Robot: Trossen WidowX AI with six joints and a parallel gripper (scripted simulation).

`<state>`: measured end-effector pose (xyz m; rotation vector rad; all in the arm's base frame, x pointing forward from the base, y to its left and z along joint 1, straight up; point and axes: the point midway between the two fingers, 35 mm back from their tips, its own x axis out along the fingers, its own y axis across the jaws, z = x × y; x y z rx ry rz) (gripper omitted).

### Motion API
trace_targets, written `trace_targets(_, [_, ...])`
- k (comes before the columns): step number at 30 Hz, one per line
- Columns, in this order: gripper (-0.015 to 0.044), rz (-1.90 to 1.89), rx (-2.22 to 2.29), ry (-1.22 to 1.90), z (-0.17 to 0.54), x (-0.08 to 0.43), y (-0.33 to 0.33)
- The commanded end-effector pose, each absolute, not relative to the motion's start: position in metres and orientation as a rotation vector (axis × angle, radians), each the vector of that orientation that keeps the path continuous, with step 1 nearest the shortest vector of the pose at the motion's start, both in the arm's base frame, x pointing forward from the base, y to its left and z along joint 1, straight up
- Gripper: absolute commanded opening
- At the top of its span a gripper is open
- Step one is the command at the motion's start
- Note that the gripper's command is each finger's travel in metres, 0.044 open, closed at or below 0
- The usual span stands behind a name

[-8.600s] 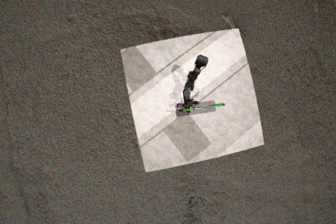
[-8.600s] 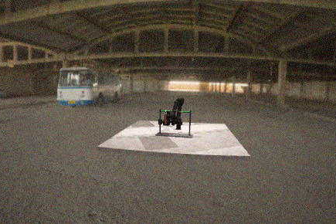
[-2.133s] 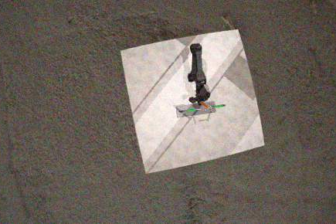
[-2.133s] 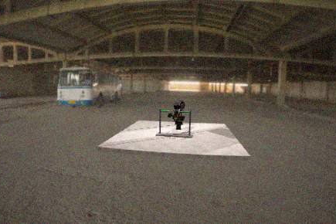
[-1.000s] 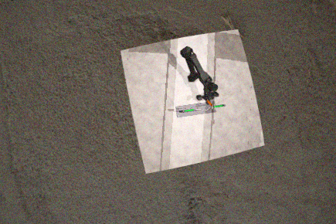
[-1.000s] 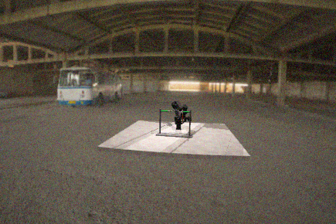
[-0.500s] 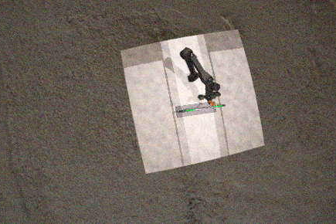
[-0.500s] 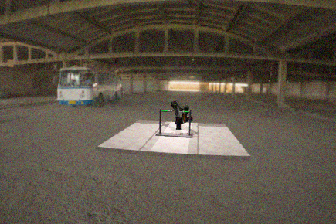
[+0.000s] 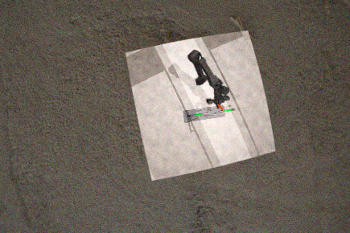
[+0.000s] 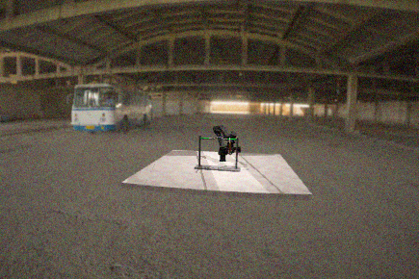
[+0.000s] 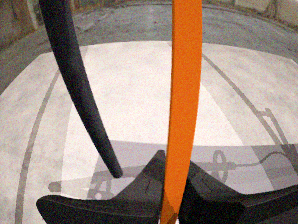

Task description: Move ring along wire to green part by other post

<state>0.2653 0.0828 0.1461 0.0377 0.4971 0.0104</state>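
Note:
My gripper (image 9: 219, 105) (image 11: 166, 156) is shut on the orange handle (image 9: 220, 107) (image 10: 230, 145) (image 11: 185, 90), which stands up between the fingers in the wrist view. The ring above the handle is tiny and blurred in the top and exterior views. It is at the green part (image 9: 228, 110) (image 10: 232, 139) by the right post (image 10: 237, 156), near that part's inner end; its exact gap to the wire cannot be told. The other green part (image 9: 196, 115) (image 10: 207, 138) is by the left post (image 10: 199, 154). The thin grey wire (image 9: 211, 114) runs between the green parts.
A flat grey base (image 10: 217, 168) carries the posts. The arm (image 9: 209, 72) reaches in from behind the wire. In the wrist view a dark post (image 11: 80, 85) stands left of the handle. Shadows of the wire, ring and posts lie on the pale table top (image 11: 125, 95).

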Motion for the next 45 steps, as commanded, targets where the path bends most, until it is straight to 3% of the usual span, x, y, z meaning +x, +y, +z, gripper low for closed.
trace_targets(1, [-0.0150, 0.004, 0.041, 0.498, 0.142, 0.265, 0.082])
trace_targets(20, [-0.0150, 0.004, 0.041, 0.498, 0.142, 0.265, 0.082])
trace_targets(32, [0.0160, 0.009, 0.037, 0.499, 0.144, 0.264, 0.083])
trace_targets(45, [0.0160, 0.005, 0.041, 0.504, 0.162, 0.228, 0.083])
